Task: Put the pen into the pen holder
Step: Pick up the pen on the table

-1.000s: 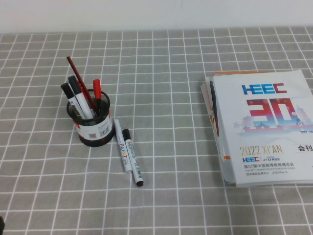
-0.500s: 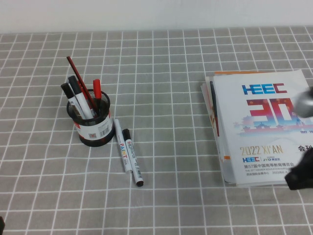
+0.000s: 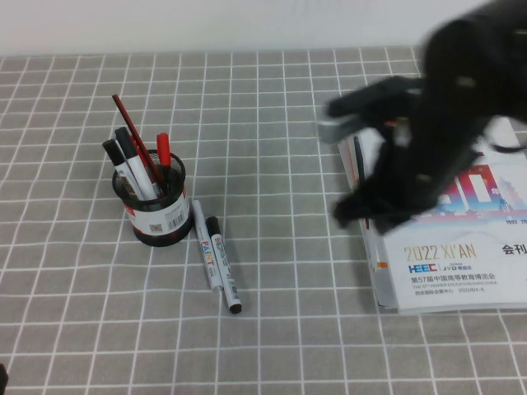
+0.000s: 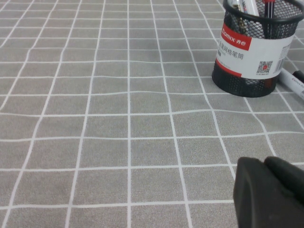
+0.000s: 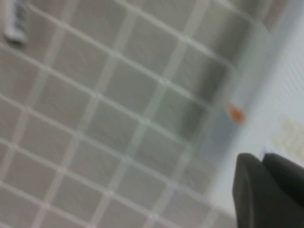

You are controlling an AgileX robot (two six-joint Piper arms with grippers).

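The pen (image 3: 223, 263), with black cap, black tail tip and silvery barrel, lies flat on the grey checked cloth just right of the pen holder (image 3: 155, 206). The holder is a black mesh cup with a white label, and several pens stand in it. It also shows in the left wrist view (image 4: 251, 52), with the pen's black cap (image 4: 299, 75) at the frame edge. My right gripper (image 3: 350, 212) is blurred above the left edge of the magazines, well right of the pen; in its wrist view (image 5: 261, 159) it is shut and empty. My left gripper (image 4: 262, 164) is shut and empty, low over the cloth near the front left.
An all-white marker with "PAINT" lettering (image 3: 203, 245) lies between the holder and the pen, touching the pen. A stack of magazines (image 3: 449, 271) lies at the right under my right arm. The left arm shows only as a dark sliver (image 3: 2, 378).
My right arm has swung in from the right edge and now hangs over the left part of the magazines. The pen, marker, holder and left arm have not moved.
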